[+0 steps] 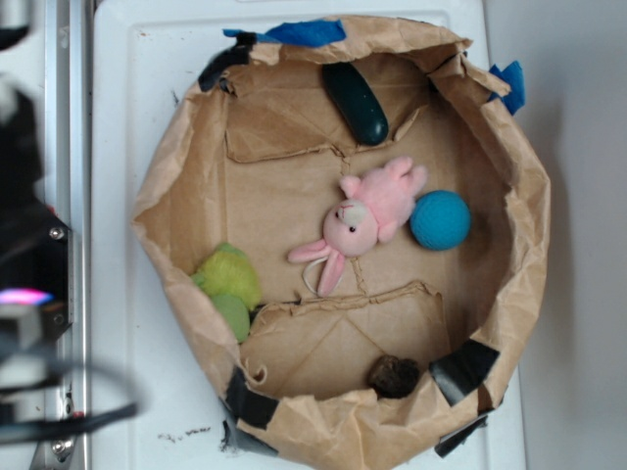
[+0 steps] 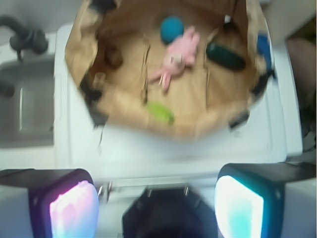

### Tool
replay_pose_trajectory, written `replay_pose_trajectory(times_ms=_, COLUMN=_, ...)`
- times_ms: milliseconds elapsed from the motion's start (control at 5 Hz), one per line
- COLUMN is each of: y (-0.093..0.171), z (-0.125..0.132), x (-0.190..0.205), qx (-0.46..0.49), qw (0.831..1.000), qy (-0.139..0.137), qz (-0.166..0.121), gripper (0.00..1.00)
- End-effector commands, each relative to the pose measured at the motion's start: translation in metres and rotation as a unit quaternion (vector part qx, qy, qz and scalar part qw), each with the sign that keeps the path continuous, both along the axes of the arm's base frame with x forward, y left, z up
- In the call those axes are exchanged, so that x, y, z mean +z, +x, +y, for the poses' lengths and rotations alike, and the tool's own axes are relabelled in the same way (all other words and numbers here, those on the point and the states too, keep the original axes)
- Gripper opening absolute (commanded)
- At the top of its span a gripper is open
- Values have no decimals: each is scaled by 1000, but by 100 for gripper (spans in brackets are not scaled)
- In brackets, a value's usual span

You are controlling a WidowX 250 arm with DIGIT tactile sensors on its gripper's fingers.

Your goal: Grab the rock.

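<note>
A brown paper tray (image 1: 509,166) with crumpled upturned walls sits on the white tabletop (image 1: 127,117), patched with black tape (image 1: 464,368) and blue tape (image 1: 304,33) along its rim. The rock (image 1: 394,376), a rough dark brown lump, lies inside the tray against its near wall in the exterior view, just beside a black tape patch and well apart from the other items. A pink plush bunny (image 1: 364,217) lies near the tray's middle, touching a blue ball (image 1: 440,220) on its right. A smooth dark green oblong object (image 1: 356,103) rests tilted against the far wall, and a yellow-green fuzzy toy (image 1: 228,284) sits against the left wall.

In the blurred wrist view the tool (image 2: 157,208) is wide apart, its two pads glowing pink (image 2: 73,210) and cyan (image 2: 238,208), with nothing between them. It hangs over the bare white tabletop outside the tray, away from every object. From there the rock (image 2: 113,56) shows at the tray's upper left, the ball (image 2: 172,29) and bunny (image 2: 174,58) beyond the middle, and the green oblong (image 2: 226,57) to the right.
</note>
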State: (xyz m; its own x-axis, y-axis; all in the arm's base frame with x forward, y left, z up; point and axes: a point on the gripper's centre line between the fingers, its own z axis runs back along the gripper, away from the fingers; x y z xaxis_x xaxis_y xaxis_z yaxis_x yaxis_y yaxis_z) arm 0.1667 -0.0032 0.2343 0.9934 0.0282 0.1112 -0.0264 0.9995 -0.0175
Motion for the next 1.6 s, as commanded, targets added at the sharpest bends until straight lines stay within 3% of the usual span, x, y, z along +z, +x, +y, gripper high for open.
replay_pose_trajectory(times_ms=0, y=75, z=20, x=-9, qx=-94, qw=994, qy=6, qz=-47, gripper=100)
replay_pose_trajectory(times_ms=200, y=91, z=20, x=-38, qx=-209, qw=976, qy=-11, qz=-59, gripper=100)
replay_pose_trajectory(times_ms=600, y=101, z=10, x=-100, qx=-306, qw=950, qy=38, qz=-53, gripper=100)
replay_pose_trajectory(times_ms=800, y=109, z=1, x=-119, qx=-333, qw=941, qy=46, qz=-50, gripper=100)
replay_pose_trajectory(times_ms=1000, y=123, z=-16, x=-135, qx=-363, qw=928, qy=40, qz=-67, gripper=100)
replay_pose_trajectory(times_ms=1400, y=126, z=-46, x=-149, qx=-423, qw=900, qy=14, qz=-108, gripper=100)
